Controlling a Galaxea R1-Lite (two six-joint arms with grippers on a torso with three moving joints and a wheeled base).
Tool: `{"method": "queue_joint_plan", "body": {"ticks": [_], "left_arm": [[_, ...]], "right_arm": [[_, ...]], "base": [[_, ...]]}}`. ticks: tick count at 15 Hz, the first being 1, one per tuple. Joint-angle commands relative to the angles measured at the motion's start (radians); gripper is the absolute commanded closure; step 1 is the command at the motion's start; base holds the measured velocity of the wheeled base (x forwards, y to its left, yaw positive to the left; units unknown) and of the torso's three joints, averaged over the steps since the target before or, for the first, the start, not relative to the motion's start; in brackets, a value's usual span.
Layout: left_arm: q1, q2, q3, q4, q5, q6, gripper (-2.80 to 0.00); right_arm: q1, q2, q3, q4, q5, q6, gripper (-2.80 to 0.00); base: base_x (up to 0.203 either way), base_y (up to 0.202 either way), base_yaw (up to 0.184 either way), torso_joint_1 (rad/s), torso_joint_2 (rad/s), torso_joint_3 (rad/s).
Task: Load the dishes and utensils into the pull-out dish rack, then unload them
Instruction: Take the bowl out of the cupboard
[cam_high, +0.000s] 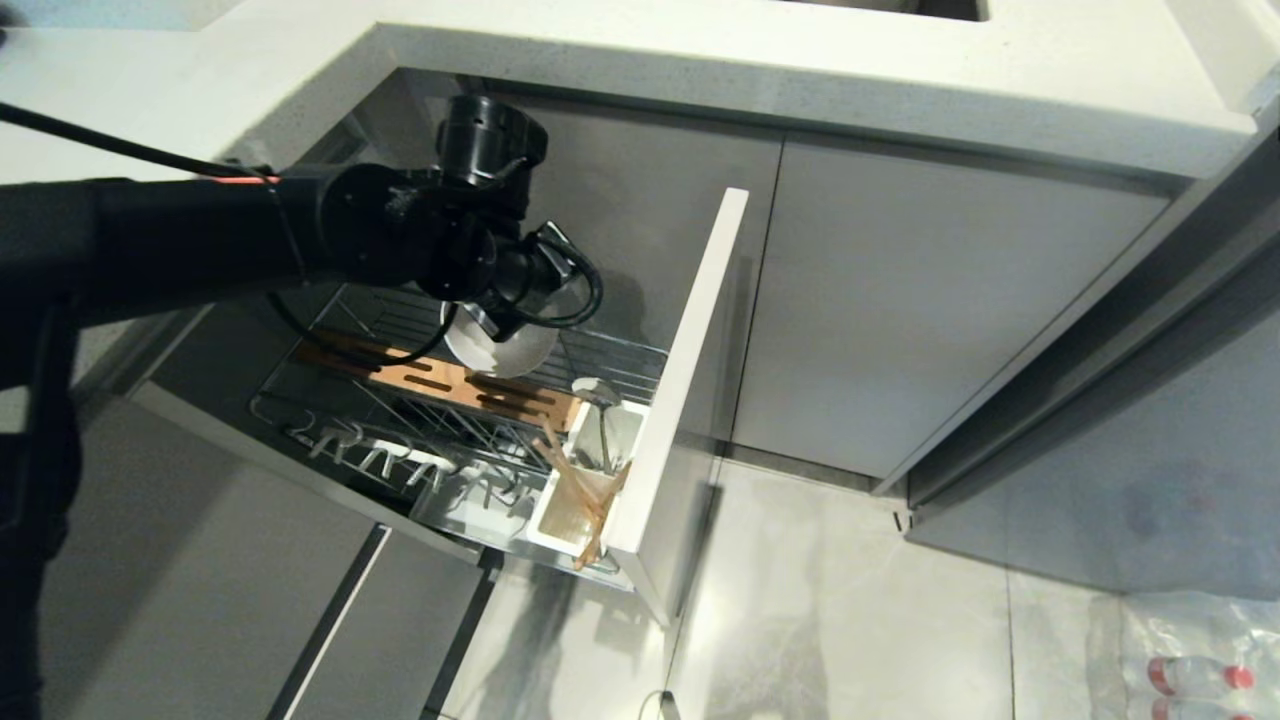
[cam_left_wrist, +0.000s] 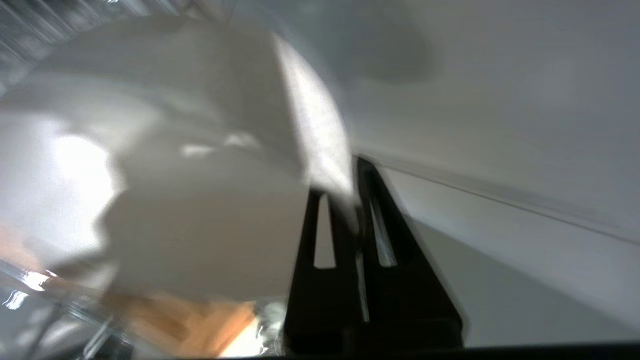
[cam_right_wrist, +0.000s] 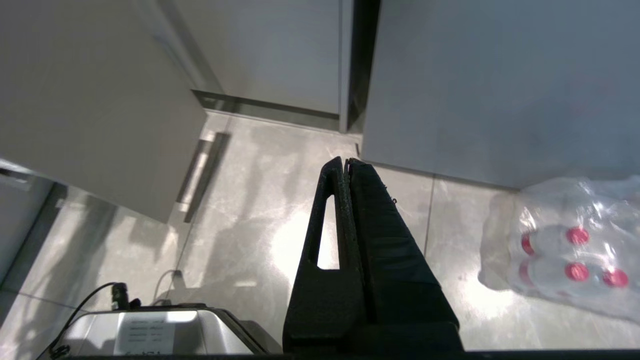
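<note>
**Bowl pinched at the rim, ready to come out**

With the light-wood chopsticks (cam_high: 580, 500) and shiny metal spoon (cam_high: 592, 392) standing in the white rectangular utensil cup (cam_high: 560, 520), this looks like unloading. The left gripper (cam_left_wrist: 345, 200) has its jaws nearly together on the rim of the small plain white round bowl (cam_high: 500, 350), one finger inside, one outside, over the chrome wire pull-out dish rack (cam_high: 400, 440). Next likely calls for a clean lift clear of the brown slotted wooden strip (cam_high: 470, 385). The right gripper (cam_right_wrist: 347, 165) hangs closed and empty above the floor.

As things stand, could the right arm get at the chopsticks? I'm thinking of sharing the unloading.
Probably not: the right tool hangs shut over the floor beside the cabinets, and the rack's front panel stands beside the chopsticks.
</note>
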Motion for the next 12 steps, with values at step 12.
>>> {"method": "queue_joint_plan", "body": {"ticks": [12], "left_arm": [[-0.185,-0.559,0.044,0.107,0.052,0.008,0.00]], "right_arm": [[0.000,0.001,0.002,0.000,0.000,0.000,0.00]], "base": [[0.000,0.000,0.000,0.000,0.00,0.000]]}}
